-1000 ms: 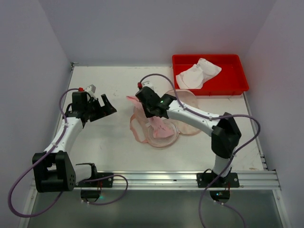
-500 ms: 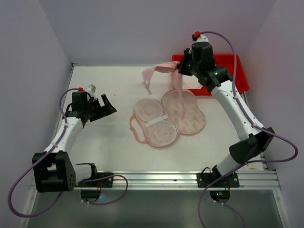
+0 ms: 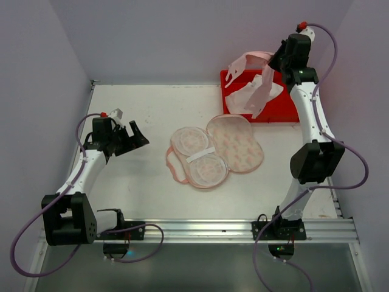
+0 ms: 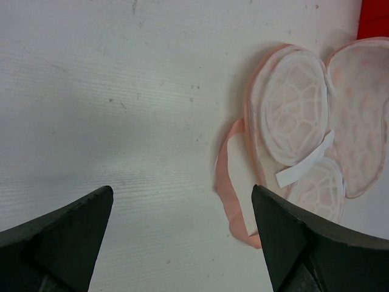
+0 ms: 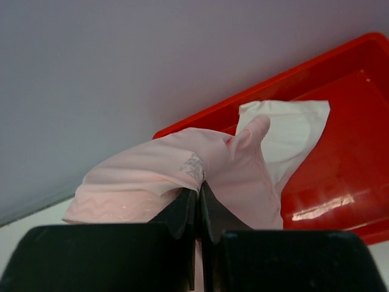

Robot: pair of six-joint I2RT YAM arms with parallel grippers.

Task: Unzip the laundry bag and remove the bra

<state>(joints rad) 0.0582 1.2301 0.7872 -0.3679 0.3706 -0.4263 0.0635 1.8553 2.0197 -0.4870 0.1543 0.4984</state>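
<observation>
Plain pale walls close in a white bench, with the two arms bolted along its near edge. At the far right corner sits a red tray, apparently the place where removed items are dropped, since a white garment already lies crumpled in it. The laundry bag lies in the middle of the bench, right next to the tray. It is fully unzipped and folded open like a book, the printed half to the right and two white domed frames showing on the left half, so the unzipping looks finished. The bra, soft and pink, is out of the bag and hangs in the air over the tray, one strap trailing to the left. It is held high, probably so that its loose ends clear the tray wall before release. A pink loop of the bag's trim curls flat on the bench beside the open bag. The right tool has its fingers pressed together, pinching a fold of the bra. The left tool is spread wide and holds nothing, parked low at the left and aimed toward the bag, seemingly out of the way.
</observation>
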